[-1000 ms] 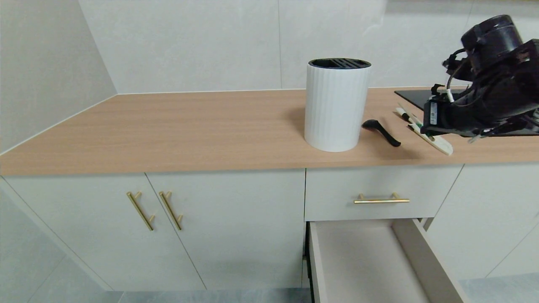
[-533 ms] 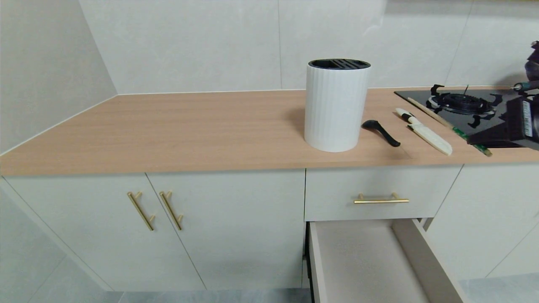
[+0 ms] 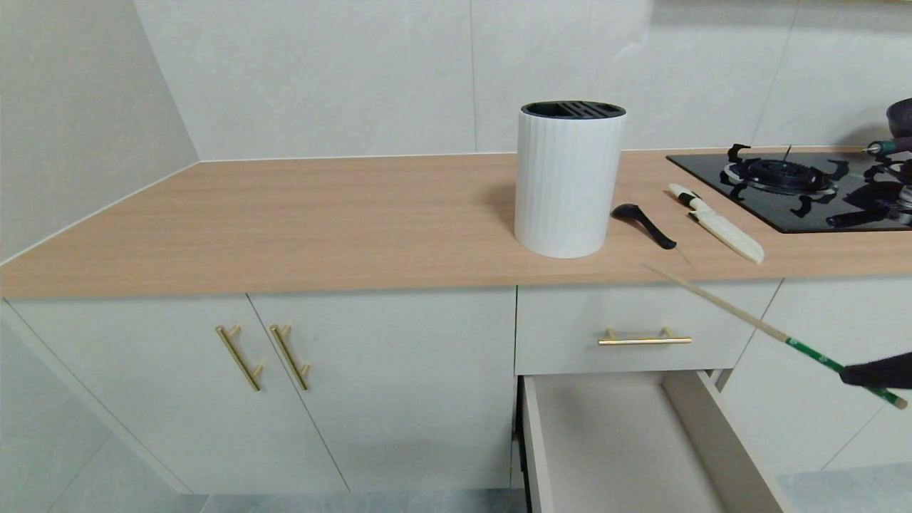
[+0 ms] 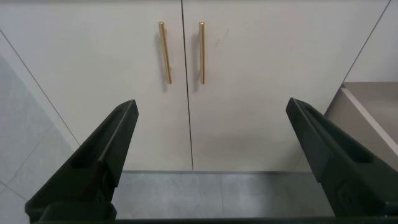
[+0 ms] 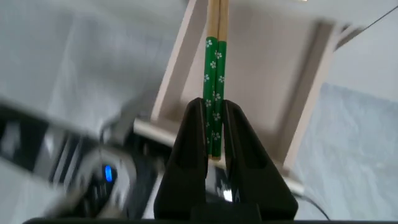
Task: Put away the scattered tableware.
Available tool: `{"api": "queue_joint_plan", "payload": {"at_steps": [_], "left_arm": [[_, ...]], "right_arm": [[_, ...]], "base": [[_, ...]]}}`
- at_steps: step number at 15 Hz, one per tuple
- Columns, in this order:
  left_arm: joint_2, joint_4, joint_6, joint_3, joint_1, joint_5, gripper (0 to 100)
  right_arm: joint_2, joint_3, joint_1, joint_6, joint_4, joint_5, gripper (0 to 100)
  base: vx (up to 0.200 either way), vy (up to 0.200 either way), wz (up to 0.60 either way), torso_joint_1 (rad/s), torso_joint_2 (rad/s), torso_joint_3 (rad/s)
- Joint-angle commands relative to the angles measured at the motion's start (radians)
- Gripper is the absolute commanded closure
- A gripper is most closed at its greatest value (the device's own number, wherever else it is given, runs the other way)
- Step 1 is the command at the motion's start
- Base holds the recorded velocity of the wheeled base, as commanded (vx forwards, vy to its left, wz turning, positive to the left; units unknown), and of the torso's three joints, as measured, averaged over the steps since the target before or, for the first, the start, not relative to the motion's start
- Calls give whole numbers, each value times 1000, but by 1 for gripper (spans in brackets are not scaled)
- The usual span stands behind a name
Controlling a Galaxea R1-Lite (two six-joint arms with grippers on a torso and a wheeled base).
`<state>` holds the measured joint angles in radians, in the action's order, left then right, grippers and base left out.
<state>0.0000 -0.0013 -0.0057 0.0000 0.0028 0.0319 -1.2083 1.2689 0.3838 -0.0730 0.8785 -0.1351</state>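
Pinching chopsticks [image 3: 748, 320] near their green ends, lower right, right gripper [image 3: 875, 375] was clenched; probably light, stiff, slippery.

You're in a home-style kitchen. What shows it:
- A wood-top desk [image 3: 320, 221] runs along a tiled wall [image 3: 320, 71], and a white ribbed cutlery holder [image 3: 568, 182] stands on it.
- Right of the holder, a black glass gas hob [image 3: 791, 192] with a burner grate is set into the desk.
- Between the holder and the hob lie a black spoon [image 3: 645, 222] and a pale knife [image 3: 716, 222].
- Below the holder and to its left are pale cupboard doors [image 3: 260, 399] with brass bar handles.
- Under the holder is a shut drawer front [image 3: 641, 317], with a pulled-out drawer [image 3: 712, 442] beneath it.
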Motion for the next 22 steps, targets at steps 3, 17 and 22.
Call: {"api": "queue_joint_plan", "payload": {"at_steps": [3,17,22], "left_arm": [[0,0,0,0,2,0,0],[0,0,0,0,0,0,0],[0,0,0,0,0,0,0]], "right_arm": [[-96,-11,129,-2,108,3,100],[-476,-14,133,-177,31,9,100],[-459,-16,133,-179,11,9,100]], "base": [[0,0,0,0,0,0],[0,0,0,-20,58,37],[0,0,0,-141,436,293]]}}
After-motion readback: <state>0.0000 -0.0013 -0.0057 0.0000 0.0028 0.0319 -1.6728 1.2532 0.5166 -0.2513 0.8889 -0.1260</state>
